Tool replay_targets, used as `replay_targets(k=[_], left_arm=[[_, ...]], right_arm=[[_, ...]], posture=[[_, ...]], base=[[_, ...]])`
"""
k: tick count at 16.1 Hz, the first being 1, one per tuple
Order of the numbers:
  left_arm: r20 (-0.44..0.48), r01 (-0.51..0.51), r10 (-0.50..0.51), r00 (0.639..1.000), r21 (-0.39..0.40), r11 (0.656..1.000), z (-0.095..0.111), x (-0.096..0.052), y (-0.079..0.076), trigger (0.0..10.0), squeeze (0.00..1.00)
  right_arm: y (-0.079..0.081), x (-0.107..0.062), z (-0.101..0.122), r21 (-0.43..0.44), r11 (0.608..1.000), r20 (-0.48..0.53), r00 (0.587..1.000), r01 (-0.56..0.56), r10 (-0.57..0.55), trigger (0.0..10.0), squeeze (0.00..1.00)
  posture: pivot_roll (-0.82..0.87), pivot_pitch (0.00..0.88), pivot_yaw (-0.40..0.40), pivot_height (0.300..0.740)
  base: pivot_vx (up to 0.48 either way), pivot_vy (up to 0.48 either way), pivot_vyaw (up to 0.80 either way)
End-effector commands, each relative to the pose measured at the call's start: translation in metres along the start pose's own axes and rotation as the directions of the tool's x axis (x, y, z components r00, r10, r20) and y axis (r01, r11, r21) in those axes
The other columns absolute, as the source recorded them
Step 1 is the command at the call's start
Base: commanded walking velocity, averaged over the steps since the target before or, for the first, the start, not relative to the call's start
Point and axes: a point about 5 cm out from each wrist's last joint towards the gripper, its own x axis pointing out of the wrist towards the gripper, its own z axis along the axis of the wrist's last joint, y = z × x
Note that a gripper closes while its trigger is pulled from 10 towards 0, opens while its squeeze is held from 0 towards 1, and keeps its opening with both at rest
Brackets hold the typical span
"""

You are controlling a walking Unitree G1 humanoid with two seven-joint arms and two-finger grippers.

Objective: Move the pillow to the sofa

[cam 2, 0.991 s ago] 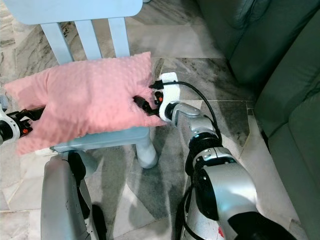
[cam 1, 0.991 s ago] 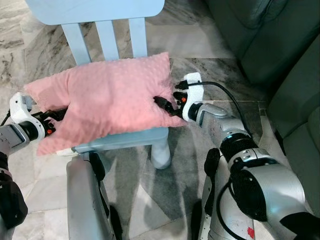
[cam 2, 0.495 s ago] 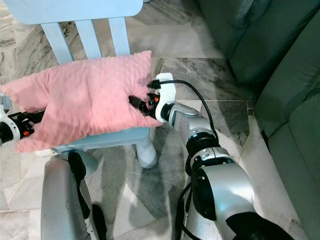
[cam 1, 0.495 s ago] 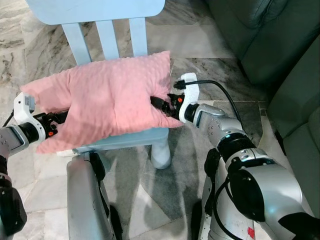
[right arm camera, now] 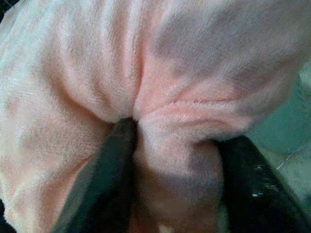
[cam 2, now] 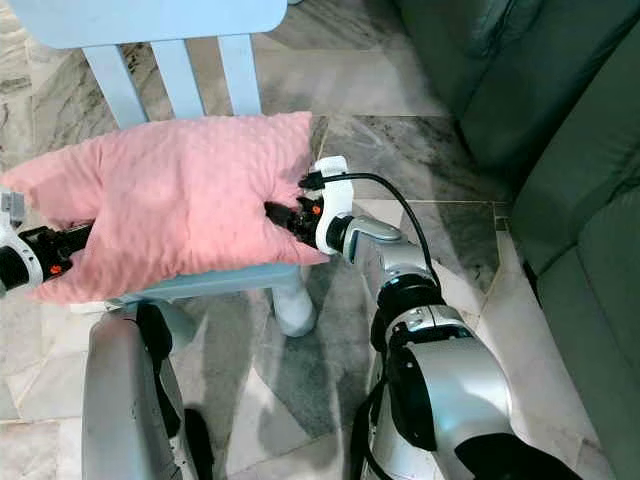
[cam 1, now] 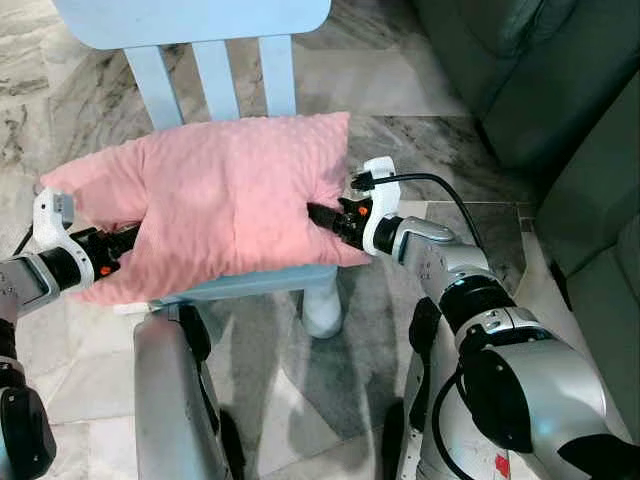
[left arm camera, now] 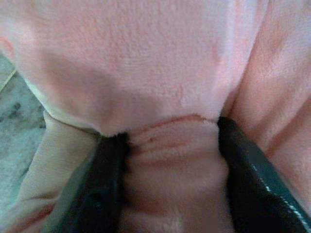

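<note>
We had the pink pillow lying across the seat of the pale blue chair, its long axis running left to right and both ends overhanging the seat. Our left gripper was pinched onto the pillow's left end, and our right gripper onto its right end; each wrist view showed plush fabric bunched tight between two black fingers, so both jaws were closed on cloth with only a narrow gap.

The green sofa stood to our right, with the bare marble floor between it and the chair. We judged the right arm the nearer one to the sofa, so the carry would have to swing rightward with the pillow spanning both grippers.

We could read no brand, label or writing anywhere.
</note>
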Motion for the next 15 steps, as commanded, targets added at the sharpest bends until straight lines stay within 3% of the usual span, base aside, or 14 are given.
replay_targets(k=[1, 10, 15], left_arm=[[-0.077, 0.051, -0.055, 0.995, -0.05, 0.997, -0.02, 0.006, -0.001, 0.0, 0.0], [-0.132, 0.095, -0.098, 0.986, -0.028, 0.995, -0.031, 0.002, -0.007, 0.0, 0.0], [-0.122, 0.04, -0.037, 0.992, 0.024, 0.999, -0.035, 0.001, 0.0, 0.0, 0.0]], right_arm=[[0.006, 0.003, -0.008, -0.007, 0.999, -0.037, 0.999, -0.038, 0.038, 0.0, 0.0], [0.005, 0.002, -0.01, -0.022, 0.999, -0.042, 0.999, -0.034, 0.033, 0.0, 0.0], [0.006, 0.002, -0.009, -0.032, 0.999, -0.024, 0.999, -0.023, 0.022, 0.0, 0.0]], posture=[[0.06, 0.303, -0.021, 0.345], [0.05, 0.314, -0.024, 0.345], [0.05, 0.314, -0.026, 0.345]], base=[[0.0, 0.0, 0.0], [0.0, 0.0, 0.0], [0.0, 0.0, 0.0]])
